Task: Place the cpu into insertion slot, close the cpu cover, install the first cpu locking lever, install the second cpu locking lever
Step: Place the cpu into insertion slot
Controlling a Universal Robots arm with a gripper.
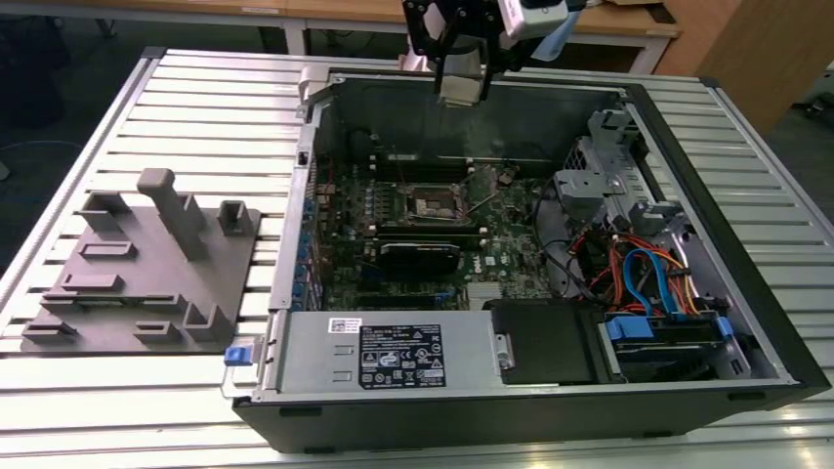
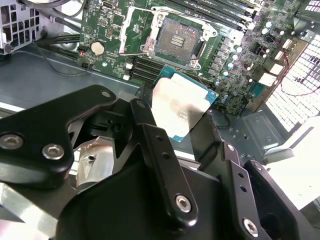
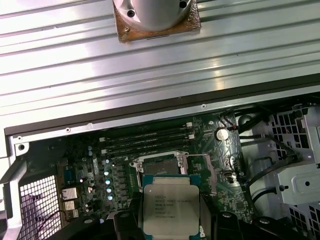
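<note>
My gripper hangs high over the open computer case's back wall, shut on the cpu, a flat square chip with a dull silver top and green edge. Its black fingers press the chip's two opposite sides. In the first wrist view the cpu sits in front of the insertion slot. The insertion slot is a dark square socket on the green board, bare and uncovered, also seen at mid-board as the insertion slot. The cpu cover, a silvery frame, lies swung open beside the socket.
A grey fixture plate with upright blocks lies on the slatted table at the exterior view's left. Inside the case are long memory slots, a black module, a power supply and loose cables.
</note>
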